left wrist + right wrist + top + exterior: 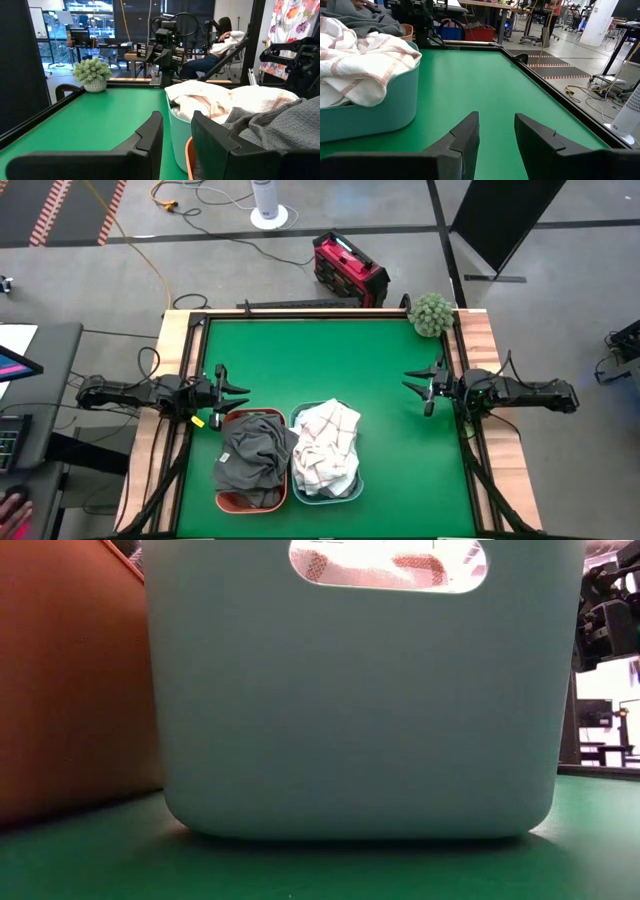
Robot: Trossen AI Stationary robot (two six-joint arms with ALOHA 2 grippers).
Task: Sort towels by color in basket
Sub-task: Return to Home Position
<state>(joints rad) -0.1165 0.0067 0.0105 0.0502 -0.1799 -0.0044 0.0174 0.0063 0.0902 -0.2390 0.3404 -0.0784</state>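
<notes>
Grey towels [254, 455] are heaped in an orange basket [226, 500] near the table's near edge; they also show in the left wrist view [280, 125]. White towels with thin red check lines [325, 445] fill the teal basket [345, 494] beside it, seen again in the right wrist view [355, 55]. My left gripper [232, 392] is open at the table's left side, just beyond the orange basket's far left corner. My right gripper [422, 387] is open at the right side, well clear of the baskets.
A round green fuzzy ball [431, 313] sits in a pot at the table's far right corner. The low view is filled by the teal basket's wall [350, 700] and the orange basket [70, 680]. Bare green mat [320, 360] lies beyond the baskets.
</notes>
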